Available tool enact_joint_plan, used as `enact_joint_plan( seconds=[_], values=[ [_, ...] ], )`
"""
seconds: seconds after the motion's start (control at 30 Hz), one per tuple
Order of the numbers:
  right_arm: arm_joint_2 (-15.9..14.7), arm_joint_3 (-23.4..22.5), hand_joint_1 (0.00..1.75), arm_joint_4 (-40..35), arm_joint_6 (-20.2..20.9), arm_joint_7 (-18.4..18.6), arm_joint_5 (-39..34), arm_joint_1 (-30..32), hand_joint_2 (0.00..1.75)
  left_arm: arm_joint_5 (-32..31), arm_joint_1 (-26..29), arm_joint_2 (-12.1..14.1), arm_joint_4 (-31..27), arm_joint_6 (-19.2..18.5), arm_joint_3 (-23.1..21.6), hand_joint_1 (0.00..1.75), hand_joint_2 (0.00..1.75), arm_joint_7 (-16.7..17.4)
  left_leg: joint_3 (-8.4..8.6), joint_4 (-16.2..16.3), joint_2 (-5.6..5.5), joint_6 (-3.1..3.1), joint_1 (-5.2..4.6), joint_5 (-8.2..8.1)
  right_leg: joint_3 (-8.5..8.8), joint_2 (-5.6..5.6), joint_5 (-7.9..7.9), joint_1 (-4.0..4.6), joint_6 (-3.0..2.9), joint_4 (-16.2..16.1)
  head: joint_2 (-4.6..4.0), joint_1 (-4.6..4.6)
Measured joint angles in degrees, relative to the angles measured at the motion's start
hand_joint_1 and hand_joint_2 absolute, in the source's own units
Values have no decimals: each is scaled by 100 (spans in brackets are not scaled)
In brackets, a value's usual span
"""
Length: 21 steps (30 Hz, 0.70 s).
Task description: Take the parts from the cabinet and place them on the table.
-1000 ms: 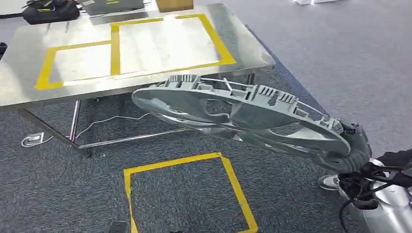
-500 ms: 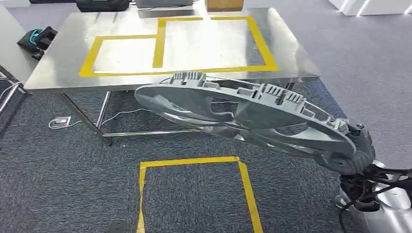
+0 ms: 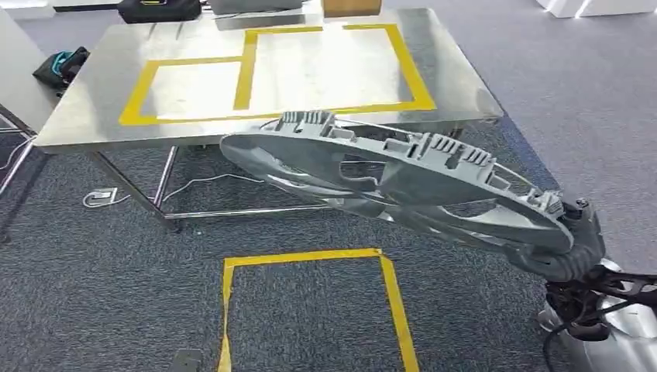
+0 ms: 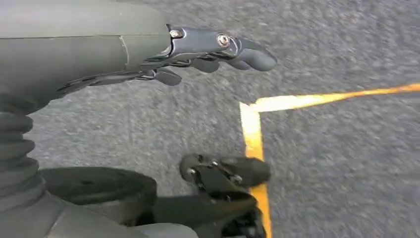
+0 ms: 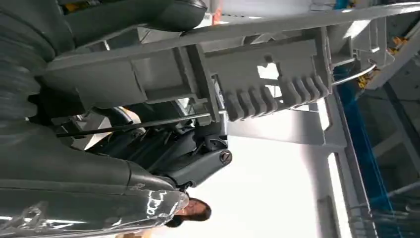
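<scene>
your right hand [image 3: 569,252] grips the grey part [image 3: 387,174] by its near rim; the part's long axis runs forward and leftward from that hand, its far end just short of the table [image 3: 465,93]. left hand [image 4: 218,49] hangs empty, fingers loosely apart.

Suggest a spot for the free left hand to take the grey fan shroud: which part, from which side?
The far rim, approached from the robot's left. The fan shroud is a wide, flat ring tilted nearly level, and the right hand holds it at one edge only, so it hangs out unsupported. The left hand hangs over the carpet holding nothing. The ribbed rim probably grips better than the thin spokes.
</scene>
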Motion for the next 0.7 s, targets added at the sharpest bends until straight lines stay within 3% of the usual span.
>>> enact_joint_plan(
  seconds=[0.2,0.4,0.67,0.7],
  values=[
    [-22,-103,175,-27,-64,0,141,14,175,-25,3,33,0,-112,-2,0,175,-57,-7,3,0,-11,-13,2,3,0,5,-9,-2,-4,0,4],
    [-199,-105,175,-31,-457,-193,1042,2,175,10,17,63,0,-541,2,0,175,-5,-18,11,-2,0,-36,1,4,-7,18,-32,17,-13,0,4],
    [-422,-66,175,-77,-298,-361,1415,70,175,-9,46,103,0,-672,-2,0,175,117,-32,52,0,155,-78,-70,42,-6,10,-76,120,-88,0,-2],
    [-459,-57,175,-130,-280,-372,1428,111,175,-22,52,98,0,-681,-4,0,175,115,34,-41,6,176,-39,-18,79,-7,1,-51,150,-100,0,-4]
  ],
)
